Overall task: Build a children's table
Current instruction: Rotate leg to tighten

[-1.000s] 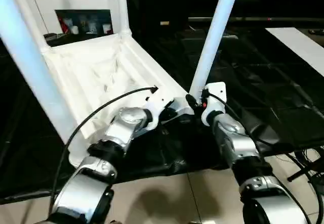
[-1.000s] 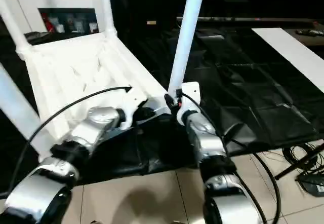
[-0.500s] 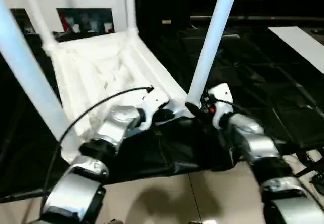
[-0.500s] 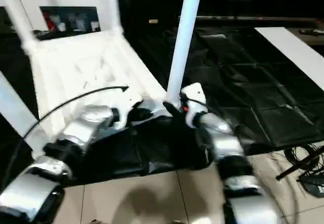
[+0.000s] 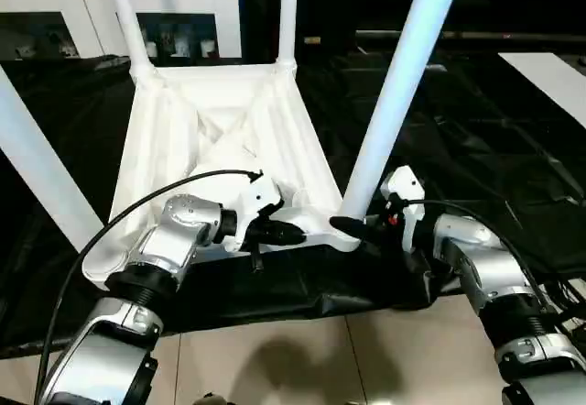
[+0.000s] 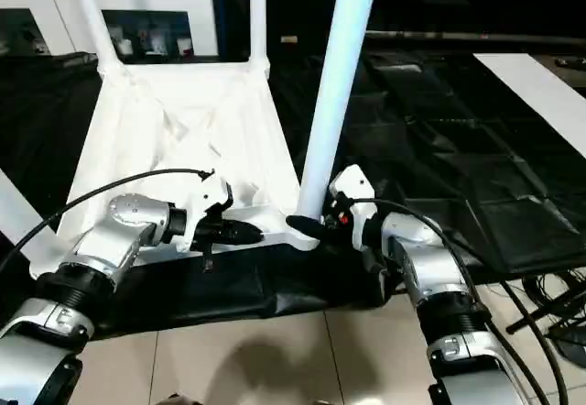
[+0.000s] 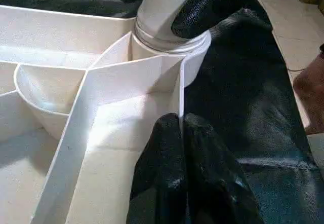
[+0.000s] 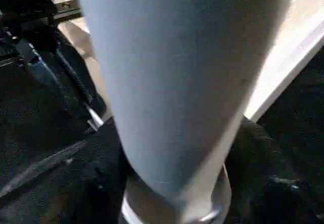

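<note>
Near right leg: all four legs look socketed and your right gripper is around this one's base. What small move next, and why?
Probably press the near right leg straight down into its socket with the right gripper. Its fingers straddle the leg's base, and a thin step shows at the collar, so seating may be incomplete. Meanwhile the shut left gripper, pinching the tabletop rim beside that socket, can steady it.

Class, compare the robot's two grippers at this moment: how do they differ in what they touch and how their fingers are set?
1. The left gripper has its fingers pressed together; the right gripper has its fingers spread either side of a leg.
2. The left gripper meets the tabletop at its near rim; the right gripper sits at the leg's base, beside the corner socket.

Both have black fingers and work at the same near corner.
</note>
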You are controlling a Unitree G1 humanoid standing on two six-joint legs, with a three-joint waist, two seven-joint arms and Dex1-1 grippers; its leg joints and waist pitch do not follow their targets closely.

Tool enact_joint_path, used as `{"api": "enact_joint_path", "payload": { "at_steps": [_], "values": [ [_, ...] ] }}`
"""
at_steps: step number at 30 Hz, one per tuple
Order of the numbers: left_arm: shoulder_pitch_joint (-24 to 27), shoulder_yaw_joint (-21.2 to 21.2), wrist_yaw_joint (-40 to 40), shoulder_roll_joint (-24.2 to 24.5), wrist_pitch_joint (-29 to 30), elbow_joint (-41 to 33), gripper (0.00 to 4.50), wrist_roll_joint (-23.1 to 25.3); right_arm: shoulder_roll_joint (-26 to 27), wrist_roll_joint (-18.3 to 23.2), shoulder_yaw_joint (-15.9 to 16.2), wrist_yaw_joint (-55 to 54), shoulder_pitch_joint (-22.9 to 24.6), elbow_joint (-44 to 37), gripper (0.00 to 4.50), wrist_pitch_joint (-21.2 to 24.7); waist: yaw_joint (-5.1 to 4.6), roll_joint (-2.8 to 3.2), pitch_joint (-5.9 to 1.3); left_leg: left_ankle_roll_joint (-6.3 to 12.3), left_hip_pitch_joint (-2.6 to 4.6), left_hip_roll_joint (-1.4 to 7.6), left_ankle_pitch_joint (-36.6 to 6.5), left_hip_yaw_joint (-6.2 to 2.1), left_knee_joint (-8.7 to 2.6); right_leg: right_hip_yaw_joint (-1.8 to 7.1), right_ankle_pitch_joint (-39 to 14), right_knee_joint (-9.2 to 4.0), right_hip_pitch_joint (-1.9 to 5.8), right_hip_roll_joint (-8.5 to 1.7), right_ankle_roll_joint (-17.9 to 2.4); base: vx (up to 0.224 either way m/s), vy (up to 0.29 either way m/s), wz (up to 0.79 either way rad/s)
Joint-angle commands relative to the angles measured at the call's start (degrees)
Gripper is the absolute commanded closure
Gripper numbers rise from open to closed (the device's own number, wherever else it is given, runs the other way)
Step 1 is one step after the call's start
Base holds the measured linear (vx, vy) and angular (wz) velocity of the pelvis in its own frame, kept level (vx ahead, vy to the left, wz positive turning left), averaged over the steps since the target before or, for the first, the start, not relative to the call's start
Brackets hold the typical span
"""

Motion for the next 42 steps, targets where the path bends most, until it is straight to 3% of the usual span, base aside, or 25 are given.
{"api": "enact_joint_path", "payload": {
  "at_steps": [1, 6, 10, 13, 14, 16, 19, 20, 25, 29, 30, 33, 34, 36, 39, 40, 42],
  "values": [
    [0.93, -0.28, -2.51, -0.64, 0.09, -1.50, 4.50, -2.74, -1.05, 0.40, -0.51, 0.26, 0.09, -0.61, 2.26, 0.83, -0.03, -0.51, -3.37, 3.10, 0.80, 1.86, -10.16, -0.81, -3.62, 2.46, -10.44, -4.19, 2.61, -4.36, -12.87, 0.000, 0.000, 0.00],
    [1.16, -0.31, -2.39, -0.39, 0.96, -2.45, 4.50, -2.82, -0.92, 0.82, -0.67, 0.54, 0.20, -1.02, 2.43, 1.58, -0.13, -0.49, -3.41, 3.25, 0.75, 1.81, -9.51, -0.78, -3.54, 2.42, -8.84, -4.03, 2.65, -4.27, -13.33, 0.000, 0.000, 0.00],
    [0.13, 0.35, 2.06, -1.61, 0.16, -0.35, 4.50, -1.47, 0.39, -0.41, -1.76, -5.00, -0.50, 1.17, 2.46, 1.36, -0.24, -0.56, -3.25, 2.91, 0.84, 1.80, -10.13, -0.79, -3.61, 2.41, -10.28, -4.21, 2.48, -4.24, -13.12, 0.000, 0.000, 0.00],
    [-1.87, 1.26, 10.53, -4.09, -0.45, 3.61, 4.50, 0.58, 3.12, -1.84, -3.65, -15.18, -2.07, 4.93, 2.48, 2.48, -0.47, -0.39, -3.14, 1.81, 0.94, 1.74, -11.05, -0.85, -3.70, 2.43, -12.93, -4.44, 2.25, -4.20, -12.40, 0.000, 0.000, 0.00],
    [-3.57, 1.95, 18.03, -6.55, -0.57, 6.74, 4.50, 2.10, 5.86, -2.56, -5.32, -24.14, -3.47, 8.02, 2.49, 3.84, -0.66, -0.51, -3.22, 0.71, 0.98, 1.60, -12.08, -0.95, -3.73, 2.36, -15.65, -4.68, 2.35, -4.26, -11.66, 0.000, 0.000, 0.00],
    [-3.98, 2.11, 20.31, -7.31, -0.38, 7.33, 4.50, 2.44, 6.67, -2.73, -5.76, -26.63, -3.88, 8.86, 2.49, 4.24, -0.77, -0.55, -3.26, 0.15, 1.04, 1.62, -12.26, -1.04, -3.74, 2.38, -16.03, -4.80, 2.34, -4.34, -11.13, 0.000, 0.000, 0.00],
    [-4.54, 2.12, 23.10, -8.62, 0.04, 7.94, 4.50, 2.89, 8.13, -2.81, -6.69, -31.24, -4.71, 10.33, 2.50, 4.77, -0.82, -0.66, -3.31, 1.01, 0.88, 1.54, -11.35, -0.91, -3.60, 2.47, -14.33, -4.72, 2.39, -4.29, -11.17, 0.000, 0.000, 0.00],
    [-6.15, 2.15, 29.03, -12.03, 0.40, 9.54, 4.50, 3.58, 11.92, -2.07, -8.59, -39.59, -6.78, 13.34, 2.50, 4.92, -0.96, -0.42, -3.45, 1.12, 0.76, 1.48, -10.52, -0.88, -3.56, 2.56, -13.01, -4.54, 2.35, -4.29, -11.29, 0.000, 0.000, 0.00],
    [-7.22, 1.22, 32.18, -14.60, -1.20, 10.74, 4.50, 4.57, 15.60, -1.92, -8.93, -45.06, -8.67, 15.60, 2.50, 3.66, -1.06, -0.38, -3.60, 1.46, 0.77, 1.48, -9.50, -0.93, -3.54, 2.43, -9.22, -4.28, 2.59, -4.16, -11.90, 0.000, 0.000, 0.00],
    [-6.99, -0.21, 29.33, -14.14, -3.69, 11.33, 4.50, 5.16, 16.70, -3.39, -7.48, -44.02, -9.39, 16.18, 2.50, 0.81, -1.12, -0.44, -3.48, 2.21, 0.68, 1.39, -9.99, -0.85, -3.55, 2.39, -8.68, -4.31, 2.63, -4.14, -12.18, 0.000, 0.000, 0.00],
    [-6.92, -0.44, 28.84, -13.91, -4.29, 11.54, 4.50, 5.28, 17.08, -2.80, -7.81, -42.82, -9.53, 16.10, 1.94, -0.29, -1.07, -0.55, -3.45, 2.12, 0.75, 1.43, -10.75, -0.85, -3.57, 2.39, -10.05, -4.47, 2.58, -4.22, -11.98, 0.000, 0.000, 0.00],
    [-6.77, -0.68, 26.86, -13.24, -4.97, 11.63, 4.50, 5.05, 17.06, -1.53, -8.61, -39.25, -9.53, 14.81, 1.80, -2.03, -1.14, -0.45, -3.39, 2.17, 0.68, 1.51, -11.68, -0.95, -3.67, 2.43, -11.50, -4.53, 2.61, -4.27, -11.60, 0.000, 0.000, 0.00],
    [-6.86, -0.60, 26.36, -12.96, -5.82, 12.03, 4.50, 5.00, 16.12, -2.16, -7.80, -37.63, -9.52, 14.11, 1.61, -3.22, -1.10, -0.09, -3.33, 2.05, 0.80, 1.52, -11.83, -0.98, -3.73, 2.40, -11.87, -4.66, 2.50, -4.28, -11.59, 0.000, 0.000, 0.00],
    [-6.80, -0.61, 25.59, -12.73, -6.14, 12.05, 4.50, 4.87, 15.31, -2.47, -6.88, -35.90, -9.20, 13.04, 1.46, -3.48, -1.22, -0.33, -3.38, 1.89, 0.78, 1.55, -11.90, -0.93, -3.69, 2.41, -11.46, -4.58, 2.56, -4.22, -11.86, 0.000, 0.000, 0.00],
    [-6.40, -0.94, 22.69, -11.71, -7.33, 11.68, 4.50, 4.61, 12.36, -1.45, -4.96, -28.70, -6.68, 7.35, 1.37, -2.75, -0.91, -0.32, -3.35, 2.97, 0.57, 1.50, -10.86, -0.91, -3.60, 2.42, -9.47, -4.52, 2.91, -4.18, -11.91, 0.000, 0.000, 0.00],
    [-6.08, -1.21, 20.15, -10.76, -8.33, 11.34, 4.50, 4.30, 9.49, -0.39, -3.52, -23.18, -3.91, 2.29, 1.37, -1.68, -0.86, 0.02, -3.47, 3.20, 0.63, 1.57, -10.00, -0.98, -3.56, 2.45, -8.14, -4.24, 2.86, -4.26, -12.35, 0.000, 0.000, 0.00],
    [-5.72, -1.39, 15.87, -8.79, -9.77, 11.02, 4.50, 3.60, 3.15, 2.14, -1.82, -13.54, 2.20, -6.92, 1.37, -0.11, 0.13, -0.17, -3.36, 4.88, 0.86, 1.68, -9.37, -0.84, -3.38, 2.54, -5.29, -4.37, 3.16, -4.04, -11.99, 0.000, 0.000, 0.00]
  ]
}}
